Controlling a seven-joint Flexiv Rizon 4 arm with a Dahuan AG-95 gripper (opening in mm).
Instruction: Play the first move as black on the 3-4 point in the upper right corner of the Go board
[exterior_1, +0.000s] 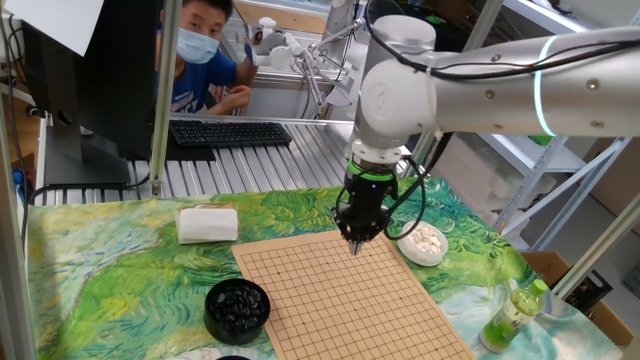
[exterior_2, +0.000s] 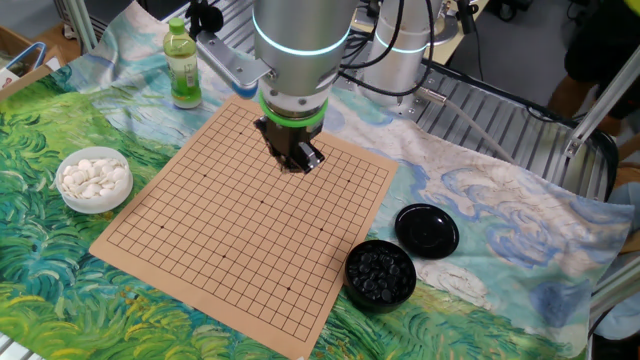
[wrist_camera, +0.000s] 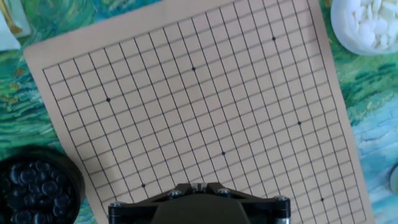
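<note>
The gripper (exterior_1: 357, 238) hangs point-down over the far edge of the Go board (exterior_1: 340, 295), at centre frame in one fixed view. Its fingers appear drawn together; whether they hold a stone cannot be determined. No stone is visible on the grid. The black stones (exterior_2: 380, 273) lie in a dark bowl (exterior_2: 352, 281) at lower right in the other fixed view. The white stones (exterior_2: 92, 177) fill a bowl at left.

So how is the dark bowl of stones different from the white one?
The black bowl holds glossy black stones; the white bowl holds white ones. The black bowl looks deeper, the white one shallower. They sit off opposite sides of the Go board, and a black lid lies beside the black bowl only. Both are round, open and on the cloth.
</note>
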